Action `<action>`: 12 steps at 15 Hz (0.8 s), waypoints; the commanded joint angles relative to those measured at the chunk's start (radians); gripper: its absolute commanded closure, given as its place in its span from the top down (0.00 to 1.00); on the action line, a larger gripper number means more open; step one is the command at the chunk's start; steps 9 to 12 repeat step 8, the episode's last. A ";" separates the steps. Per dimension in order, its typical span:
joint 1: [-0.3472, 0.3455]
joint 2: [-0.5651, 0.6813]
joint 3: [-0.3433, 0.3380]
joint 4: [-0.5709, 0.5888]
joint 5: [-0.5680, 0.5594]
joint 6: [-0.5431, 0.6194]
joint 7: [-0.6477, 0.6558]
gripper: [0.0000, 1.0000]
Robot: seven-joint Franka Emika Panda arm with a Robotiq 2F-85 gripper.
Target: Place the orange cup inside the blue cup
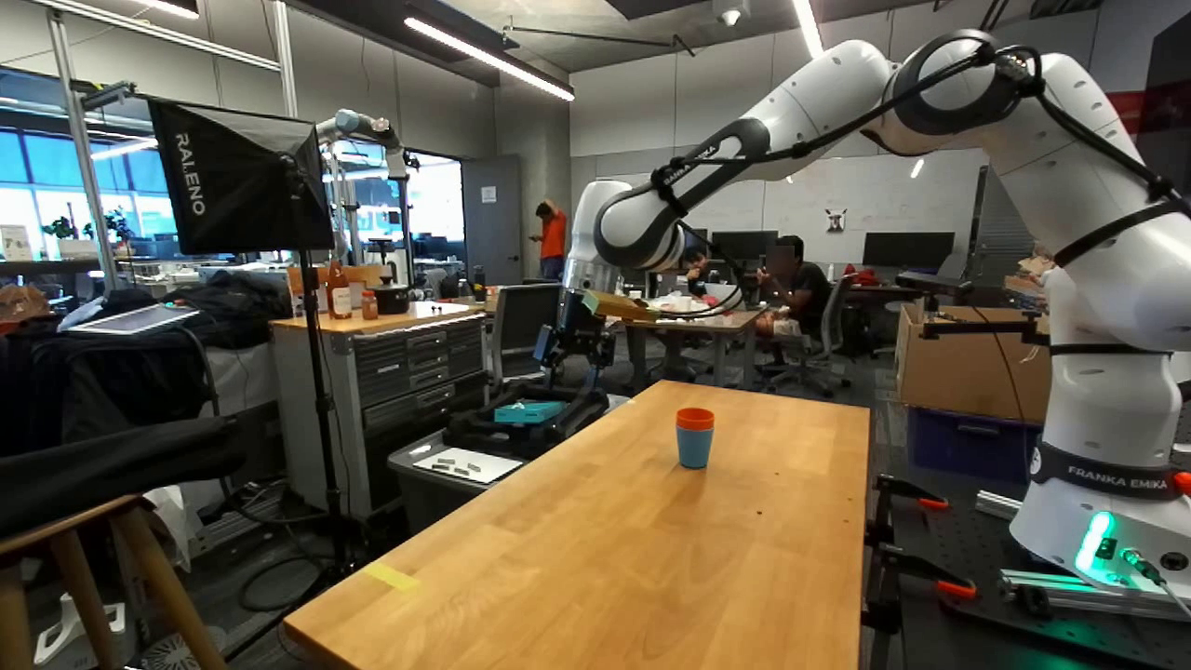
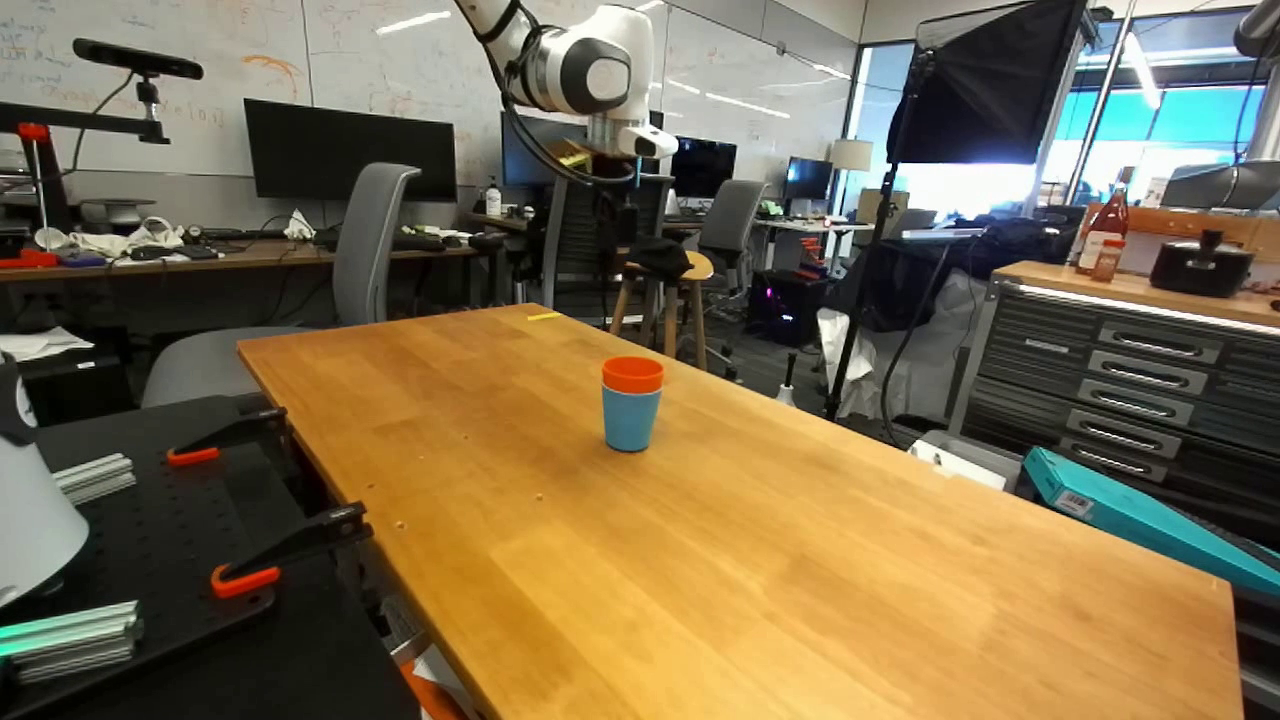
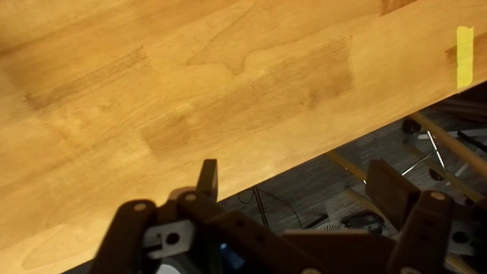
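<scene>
A butcher-block table [image 1: 642,549] runs through a cluttered lab, a RALENO softbox [image 1: 244,177] on its stand and a metal drawer cabinet [image 1: 409,368] beyond one long edge. On the cabinet top stand a labelled bottle [image 2: 1105,225], a small jar [image 2: 1109,259] and a black lidded pot [image 2: 1202,266]. Farther back, a person in an orange shirt [image 1: 554,234] stands near a grey door [image 1: 490,223].

In both exterior views the orange cup [image 2: 632,374] sits inside the blue cup [image 2: 629,420], its upper band showing above the blue rim. The blue cup stands upright on the tabletop, in from the edges.

The white Franka arm [image 1: 819,102] extends over the table, and its gripper [image 3: 291,173] hangs, fingers down, well apart from the cups. In the wrist view the jaws stand wide apart: one fingertip shows against the wood, the other against the dark floor [image 3: 315,186], with the table's edge running between them. A strip of yellow tape [image 3: 465,57] lies on the tabletop by that edge. A green light [image 1: 1094,542] glows on the arm's base.
</scene>
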State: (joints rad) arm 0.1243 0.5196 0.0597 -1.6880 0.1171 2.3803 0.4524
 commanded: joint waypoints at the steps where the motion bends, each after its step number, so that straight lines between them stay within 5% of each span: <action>1: 0.040 0.066 -0.038 0.126 -0.064 -0.018 -0.022 1.00; 3: 0.032 0.025 -0.031 0.057 -0.049 -0.003 -0.011 1.00; 12: 0.052 0.045 -0.050 0.088 -0.083 -0.003 -0.008 1.00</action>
